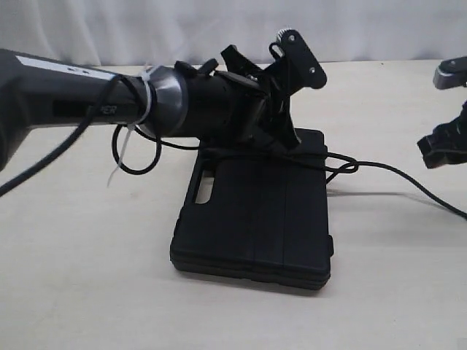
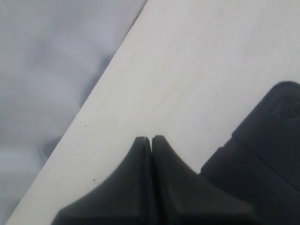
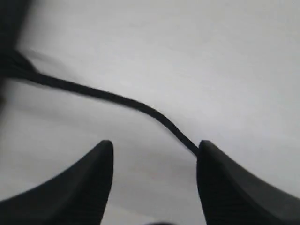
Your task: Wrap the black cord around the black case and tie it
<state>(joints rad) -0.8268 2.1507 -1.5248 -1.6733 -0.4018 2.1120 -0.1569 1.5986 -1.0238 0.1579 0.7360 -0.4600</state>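
Observation:
The black case (image 1: 255, 219) lies flat in the middle of the table, its handle cutout (image 1: 204, 191) toward the left. The black cord (image 1: 394, 173) runs across the case's far edge, loops at its right corner and trails off to the right. My left gripper (image 1: 290, 140) hangs over that far edge. In the left wrist view it (image 2: 151, 138) is shut with nothing visible between its fingers, and the case (image 2: 262, 159) is beside it. My right gripper (image 1: 444, 146) hovers at the right, open (image 3: 154, 145), and the cord (image 3: 117, 97) passes on the table just ahead of one fingertip.
A glossy robot cable (image 1: 135, 164) with a white zip tie (image 1: 120, 157) loops under the left arm, left of the case. A pale curtain (image 1: 219, 29) closes off the back of the light table (image 1: 87, 277).

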